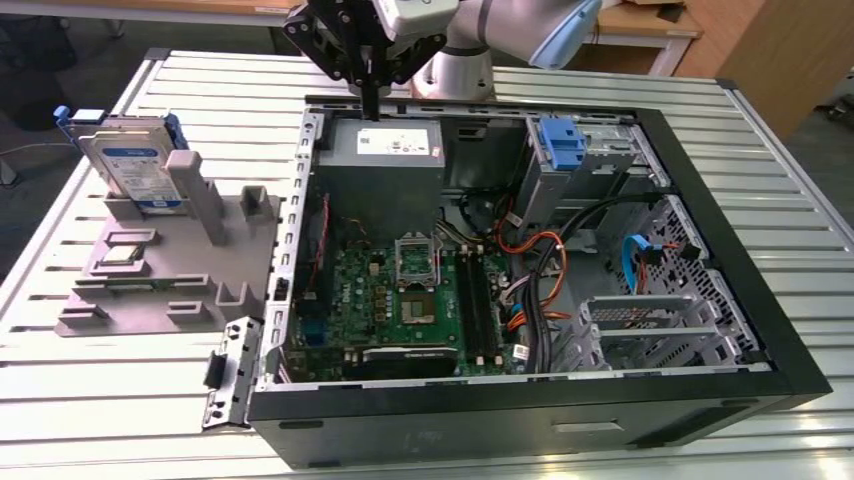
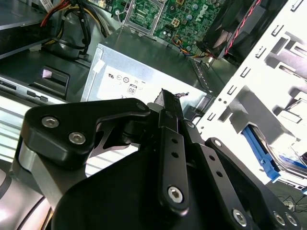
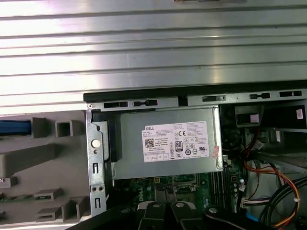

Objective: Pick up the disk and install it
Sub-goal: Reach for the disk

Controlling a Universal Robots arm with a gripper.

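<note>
The black gripper (image 1: 371,100), pinched narrow and empty, hangs above the grey power supply box (image 1: 384,145). The silver-grey, blue-framed labelled disk (image 1: 134,165) stands on edge in a grey holder (image 1: 160,270), at its 8 o'clock in the exterior view.

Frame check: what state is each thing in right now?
disk: upright in the grey fixture, not yet picked up.
gripper: shut, empty, above the power supply.
computer case: side panel off, interior exposed.
blue bracket: sitting in the case's drive bay.
</note>
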